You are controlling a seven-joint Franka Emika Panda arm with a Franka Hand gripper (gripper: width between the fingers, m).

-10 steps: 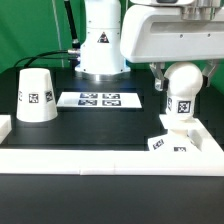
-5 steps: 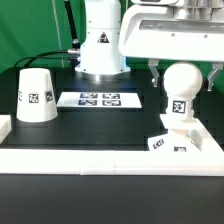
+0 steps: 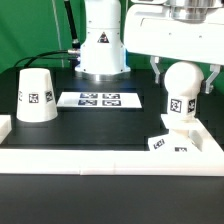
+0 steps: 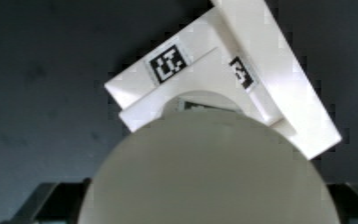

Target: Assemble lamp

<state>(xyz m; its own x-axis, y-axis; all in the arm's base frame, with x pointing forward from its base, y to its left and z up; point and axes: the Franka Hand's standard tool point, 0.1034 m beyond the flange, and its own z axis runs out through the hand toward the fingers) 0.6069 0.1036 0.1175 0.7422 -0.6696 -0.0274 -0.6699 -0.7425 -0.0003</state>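
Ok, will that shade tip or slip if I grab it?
The shade stands wide end down, so it probably slides rather than tips. Its smooth tapered wall may slip from a pinch. It looks rigid and likely light.

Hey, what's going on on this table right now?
A robot arm is putting a white lamp together. The round bulb stands on the blocky base at the exterior view's right. The gripper hangs over the bulb with its fingers on either side, clamping it. The cone shade stands apart at the exterior view's left, not yet fitted.
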